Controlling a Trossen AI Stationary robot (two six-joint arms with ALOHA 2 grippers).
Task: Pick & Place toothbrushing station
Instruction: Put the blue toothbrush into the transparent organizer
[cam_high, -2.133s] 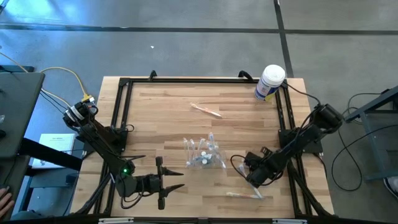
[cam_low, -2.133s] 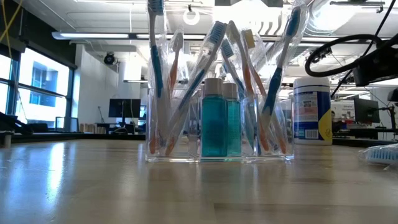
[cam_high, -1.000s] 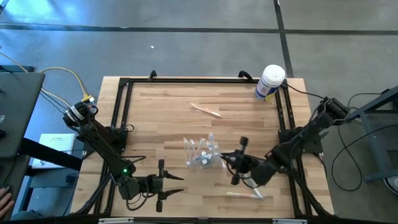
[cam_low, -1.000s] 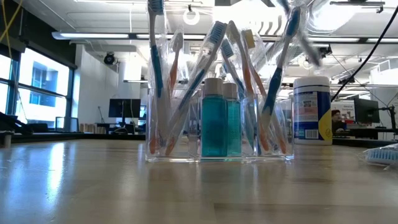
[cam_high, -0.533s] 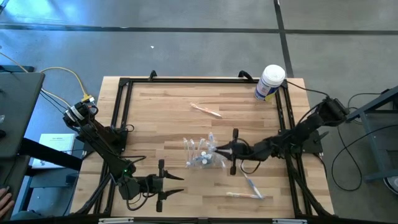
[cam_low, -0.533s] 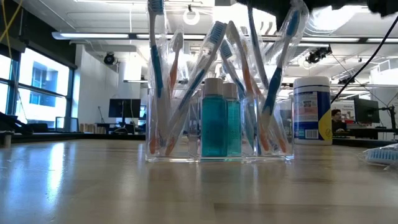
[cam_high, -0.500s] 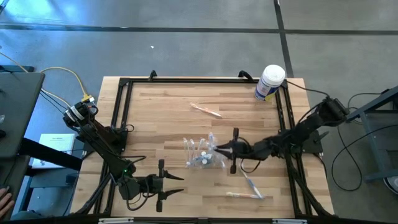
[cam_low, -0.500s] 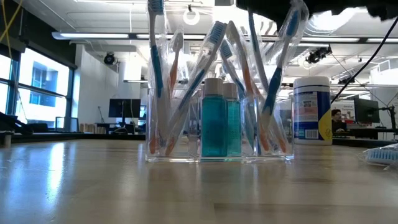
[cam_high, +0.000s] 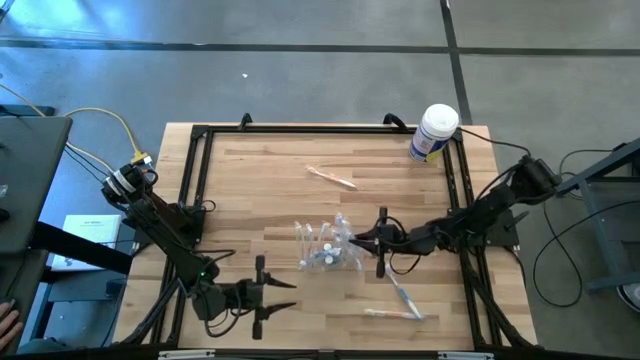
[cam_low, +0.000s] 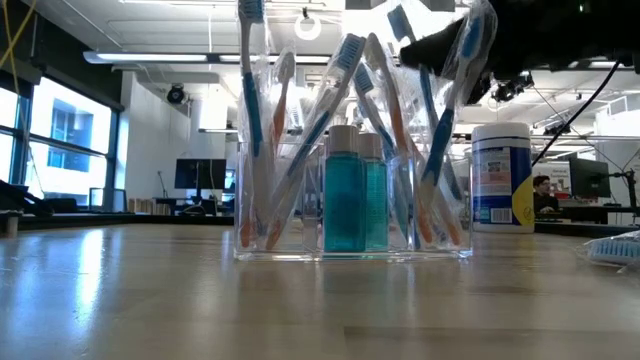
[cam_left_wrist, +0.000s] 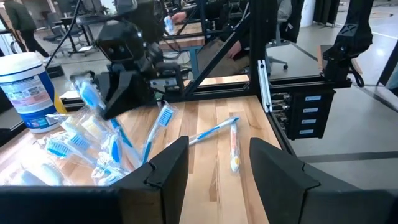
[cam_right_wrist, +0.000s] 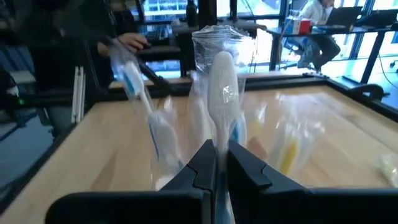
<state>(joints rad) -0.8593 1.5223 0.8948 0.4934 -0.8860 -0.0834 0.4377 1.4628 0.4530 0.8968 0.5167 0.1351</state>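
Toothbrushing station (cam_high: 328, 248) sits mid-table, right gripper (cam_high: 352, 240) pinching a wrapped toothbrush (cam_right_wrist: 224, 93) above it; left gripper (cam_high: 290, 291) part open.

The left gripper (cam_left_wrist: 214, 165) shows its two dark fingers (cam_left_wrist: 168, 168) spread apart with wooden table (cam_left_wrist: 211, 193) between them. Beyond them the right gripper (cam_left_wrist: 93, 93) pinches a wrapped blue toothbrush (cam_left_wrist: 87, 96) above the toothbrushing station (cam_left_wrist: 81, 149), whose wrapped blue brushes lean outward. Two more wrapped toothbrushes (cam_left_wrist: 221, 134) lie flat on the wood nearby, and a white tub with a blue label (cam_left_wrist: 28, 90) stands at the far edge.
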